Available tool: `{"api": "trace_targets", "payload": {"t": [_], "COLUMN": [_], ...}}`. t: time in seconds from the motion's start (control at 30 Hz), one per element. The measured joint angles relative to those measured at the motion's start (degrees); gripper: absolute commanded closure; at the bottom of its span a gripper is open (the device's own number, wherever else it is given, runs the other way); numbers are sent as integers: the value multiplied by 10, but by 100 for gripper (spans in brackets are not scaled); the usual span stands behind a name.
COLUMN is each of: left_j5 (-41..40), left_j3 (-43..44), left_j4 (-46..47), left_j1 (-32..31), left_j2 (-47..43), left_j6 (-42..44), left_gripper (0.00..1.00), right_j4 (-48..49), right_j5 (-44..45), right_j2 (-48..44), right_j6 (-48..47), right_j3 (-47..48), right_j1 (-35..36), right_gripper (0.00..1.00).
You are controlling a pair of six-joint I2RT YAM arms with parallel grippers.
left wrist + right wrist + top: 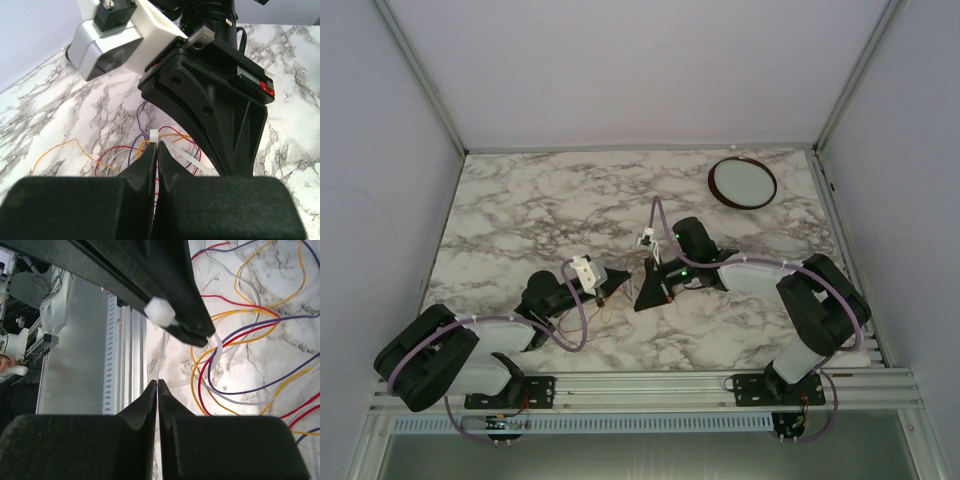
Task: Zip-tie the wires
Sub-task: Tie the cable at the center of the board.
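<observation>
Plastic zip tie pinched by left gripper and right gripper; wires limp, light. I'd bunch them inside the tie.

Three cameras, all turned on the wires
The top one looked down from high behind the wires, far off, over the whole table; both wrist cameras sat low and very close, facing the wires from opposite sides, sharing them and the zip tie.
</observation>
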Motion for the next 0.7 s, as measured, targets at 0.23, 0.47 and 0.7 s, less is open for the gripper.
{"api": "trace_targets", "payload": {"t": [0.23,0.47,0.7], "left_j5": [-3,-7,-10], "left_j3": [0,0,0], "left_j4": [0,0,0], "left_j1": [-2,-5,-8], "left_j2": [2,3,3], "left_j6": [6,9,11], "left_gripper": [100,100,100], "right_j4": [-10,-18,-20], "right_j5": [-5,-6,-7], "right_j2": [2,3,3], "right_j6": [-6,-11,-12], "right_j3": [20,20,22], "right_j1": [-1,-2,-2], "right_gripper": [100,100,100]}}
